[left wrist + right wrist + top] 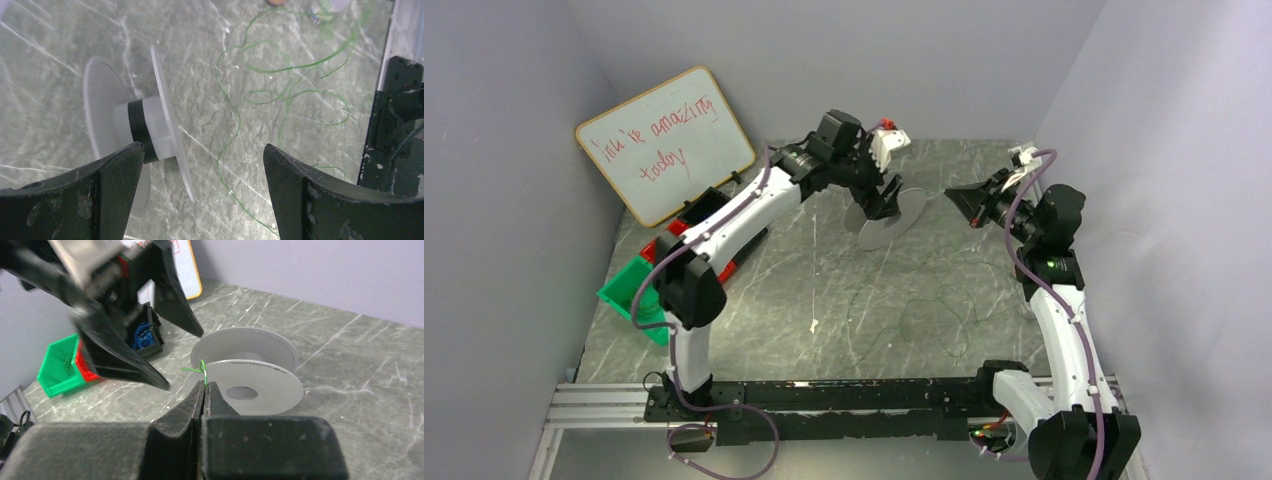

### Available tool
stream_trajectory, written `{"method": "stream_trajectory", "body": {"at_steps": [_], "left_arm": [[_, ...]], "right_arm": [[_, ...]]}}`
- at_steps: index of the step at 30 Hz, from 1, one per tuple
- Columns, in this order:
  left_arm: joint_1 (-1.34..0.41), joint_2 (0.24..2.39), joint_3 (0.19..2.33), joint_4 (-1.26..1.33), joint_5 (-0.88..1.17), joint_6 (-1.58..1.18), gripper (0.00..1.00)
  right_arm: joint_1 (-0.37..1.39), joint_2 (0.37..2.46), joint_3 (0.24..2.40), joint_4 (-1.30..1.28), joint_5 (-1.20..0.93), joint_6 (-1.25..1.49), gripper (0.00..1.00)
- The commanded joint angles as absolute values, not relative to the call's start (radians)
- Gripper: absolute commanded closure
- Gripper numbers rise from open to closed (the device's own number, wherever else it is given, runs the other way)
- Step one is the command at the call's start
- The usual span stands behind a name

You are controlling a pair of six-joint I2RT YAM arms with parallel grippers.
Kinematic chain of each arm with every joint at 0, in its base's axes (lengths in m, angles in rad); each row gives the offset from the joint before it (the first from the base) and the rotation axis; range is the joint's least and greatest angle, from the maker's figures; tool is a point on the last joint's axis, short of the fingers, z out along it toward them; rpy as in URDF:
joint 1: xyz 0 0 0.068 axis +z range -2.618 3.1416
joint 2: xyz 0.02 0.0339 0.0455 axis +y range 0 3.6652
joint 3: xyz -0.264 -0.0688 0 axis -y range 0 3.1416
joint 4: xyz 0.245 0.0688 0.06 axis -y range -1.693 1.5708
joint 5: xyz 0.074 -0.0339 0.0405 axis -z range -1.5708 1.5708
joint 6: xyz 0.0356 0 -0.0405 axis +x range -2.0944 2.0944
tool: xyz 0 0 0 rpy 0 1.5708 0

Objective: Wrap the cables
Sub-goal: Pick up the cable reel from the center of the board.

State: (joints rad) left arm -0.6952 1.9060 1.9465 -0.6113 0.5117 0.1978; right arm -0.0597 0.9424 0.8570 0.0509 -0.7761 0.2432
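At far left, a whiteboard (664,145) with red handwriting leaned against the wall. A green bin (624,292), a red bin (85,371) and a black bin (151,347) holding a blue coil (142,332) sat along the left edge of the grey marble table (804,270).

The left arm reached from that side towards the far middle. Its gripper (202,150) was released, the jaws standing wide apart with nothing between them. It hung just above a pale plastic spool (892,215), one finger (107,185) close beside the spool's dark hub (137,125). The views did not show whether the two touched.

The spool sat on the table between the two grippers. Its two flat flanges were bare, and the central hole showed in the right wrist view.

Just right of the spool, the right gripper (205,386) was clenched. Its tips pinched a short end of thin green wire (201,368) near the rim of the closer flange.

The rest of the wire (280,70) lay in loose, squiggly loops on the table. It sat nearer the arm bases, towards the right, and was hair-fine in the overhead view (929,318). A small white scrap (813,325) lay on the table to the left of the loops.
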Motion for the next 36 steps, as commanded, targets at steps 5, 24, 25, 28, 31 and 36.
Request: {"method": "stream_trajectory", "body": {"at_steps": [5, 24, 25, 28, 31, 36], "left_arm": [[-0.696, 2.069, 2.036, -0.660, 0.481, 0.245, 0.09], [-0.694, 1.669, 1.732, -0.845, 0.578, 0.897, 0.97], [-0.694, 1.633, 1.719, -0.876, 0.588, 0.935, 0.97], [-0.693, 1.562, 1.732, -1.040, 0.667, 1.081, 0.97], [-0.693, 1.497, 1.730, -1.166, 0.754, 1.222, 0.97], [-0.693, 1.460, 1.686, -1.237, 0.765, 1.303, 0.97]], "right_arm": [[-0.108, 0.913, 0.900, 0.044, -0.814, 0.246, 1.00], [-0.103, 1.006, 0.995, -0.123, -1.048, 0.099, 1.00], [-0.100, 1.019, 1.007, -0.144, -1.082, 0.085, 1.00], [-0.071, 1.064, 1.029, -0.193, -1.169, 0.048, 1.00], [-0.029, 1.116, 1.052, -0.272, -1.264, -0.022, 1.00], [0.055, 1.125, 1.075, -0.387, -1.379, -0.173, 1.00]]}}
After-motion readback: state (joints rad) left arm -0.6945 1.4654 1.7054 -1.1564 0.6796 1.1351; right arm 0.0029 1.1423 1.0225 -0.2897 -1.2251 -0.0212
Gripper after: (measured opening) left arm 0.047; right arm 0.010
